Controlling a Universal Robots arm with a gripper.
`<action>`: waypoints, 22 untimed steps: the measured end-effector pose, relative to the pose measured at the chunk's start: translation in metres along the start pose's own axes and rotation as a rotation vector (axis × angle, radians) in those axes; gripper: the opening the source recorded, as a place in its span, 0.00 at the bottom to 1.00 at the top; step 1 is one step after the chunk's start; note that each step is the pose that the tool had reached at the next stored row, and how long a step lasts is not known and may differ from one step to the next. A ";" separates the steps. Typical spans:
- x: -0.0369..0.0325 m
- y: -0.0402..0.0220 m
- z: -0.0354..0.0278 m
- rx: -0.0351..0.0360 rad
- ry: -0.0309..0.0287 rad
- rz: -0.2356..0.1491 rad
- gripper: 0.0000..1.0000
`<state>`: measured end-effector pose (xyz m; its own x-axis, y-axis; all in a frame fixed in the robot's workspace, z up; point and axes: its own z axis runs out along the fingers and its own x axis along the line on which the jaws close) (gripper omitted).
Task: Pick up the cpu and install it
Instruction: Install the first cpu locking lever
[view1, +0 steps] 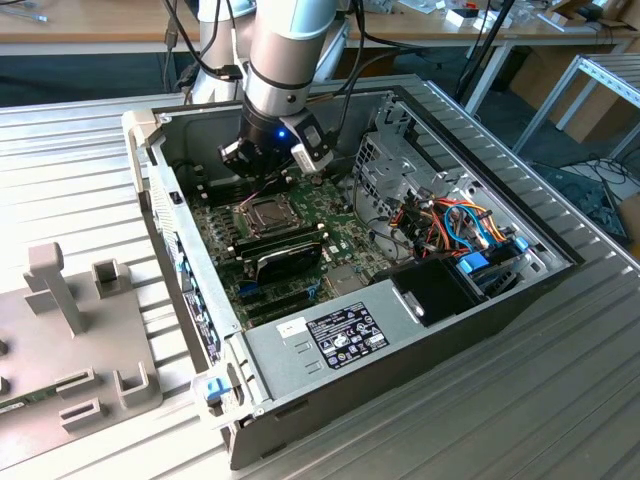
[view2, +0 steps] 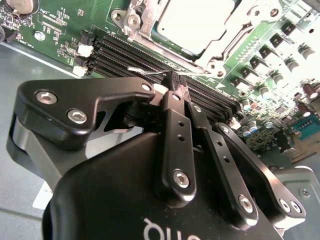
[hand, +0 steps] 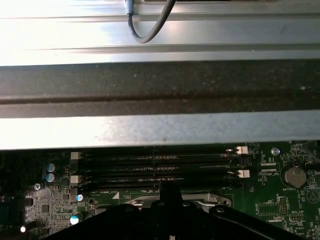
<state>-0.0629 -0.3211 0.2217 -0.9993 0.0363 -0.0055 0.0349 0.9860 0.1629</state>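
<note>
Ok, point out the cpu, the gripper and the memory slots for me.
cpu (view2: 196, 22), second wrist view, middle of its silver-grey top.
gripper (view2: 176, 84), second wrist view, midway between its fingertips.
memory slots (hand: 160, 167), first wrist view, middle of the black rows.

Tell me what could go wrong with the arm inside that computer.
The gripper, shut, sits right at the thin wire lever beside the memory slots; a slip could scrape the slots or the motherboard. The cpu lies in the socket frame; if it sits slightly askew, clamping might damage it.
</note>
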 end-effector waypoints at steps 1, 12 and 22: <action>-0.0001 0.0000 0.0002 -0.0001 -0.0001 0.000 0.11; -0.0026 -0.0006 0.0045 0.0000 0.0000 0.000 0.11; -0.0034 -0.0008 0.0054 -0.0101 0.0004 0.000 0.11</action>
<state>-0.0595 -0.3211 0.2162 -0.9993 0.0364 -0.0051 0.0350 0.9843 0.1728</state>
